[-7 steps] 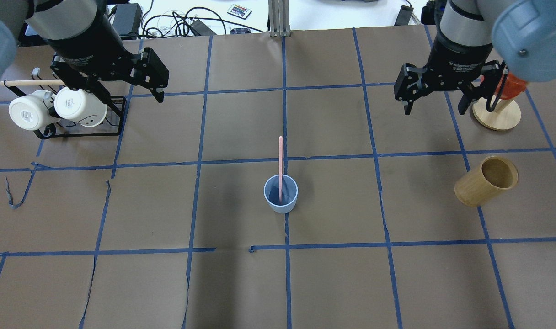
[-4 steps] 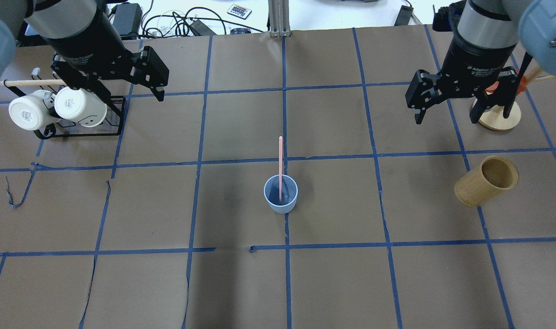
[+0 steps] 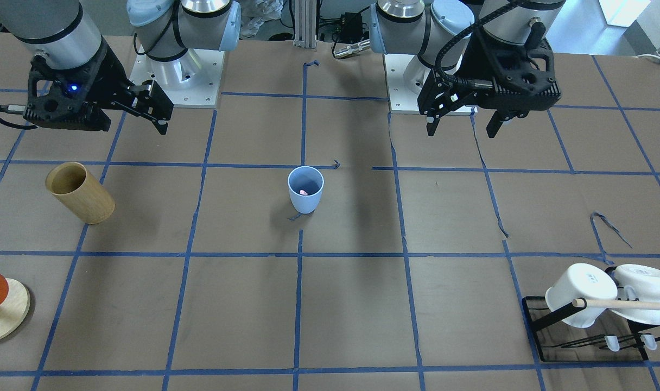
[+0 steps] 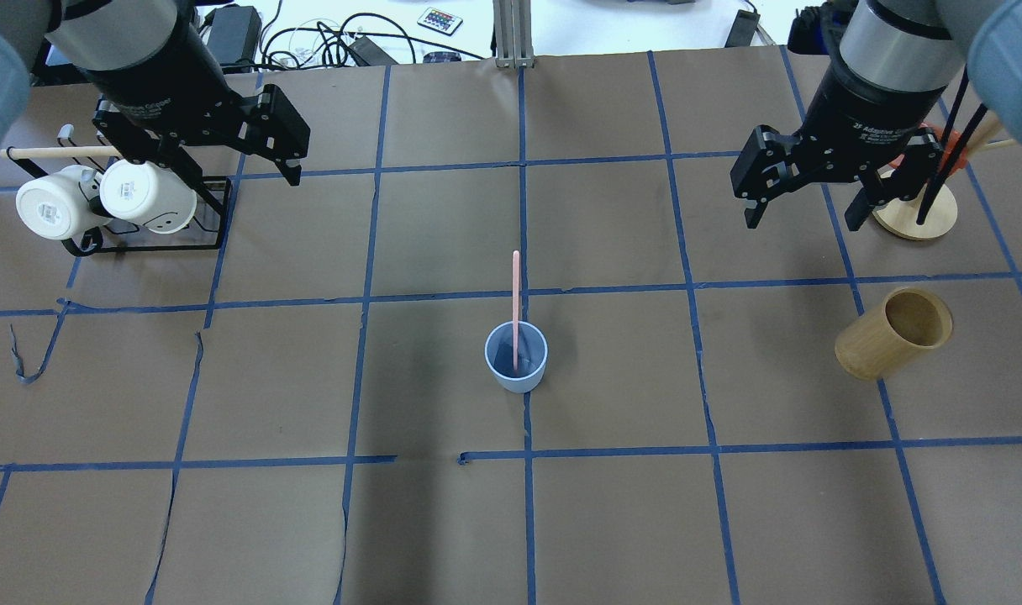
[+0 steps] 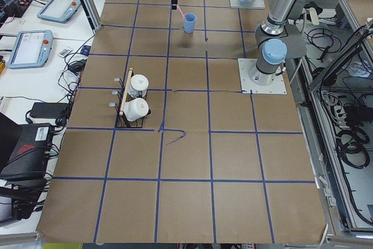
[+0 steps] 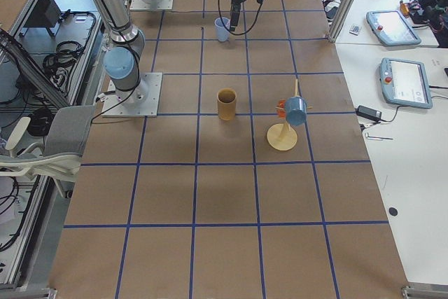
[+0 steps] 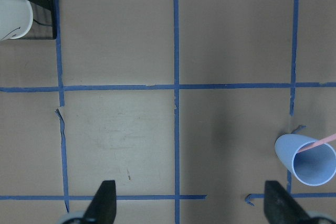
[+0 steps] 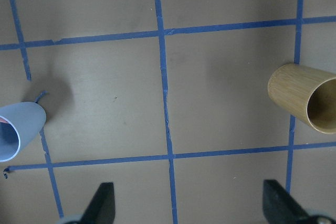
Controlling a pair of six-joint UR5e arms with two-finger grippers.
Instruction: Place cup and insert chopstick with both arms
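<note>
Both the left gripper and right gripper hang wide open, only the right has shifted, and the chopstick stays in the cup: task appears complete.

The table bears cup, wooden cylinder, rack and stand.

You're looking at a pale blue cup, a pale pink chopstick and a brown paper table gridded with blue tape. The cylinder on your screen is tan with a wood grain. The mugs are white, and their rack is black.
</note>
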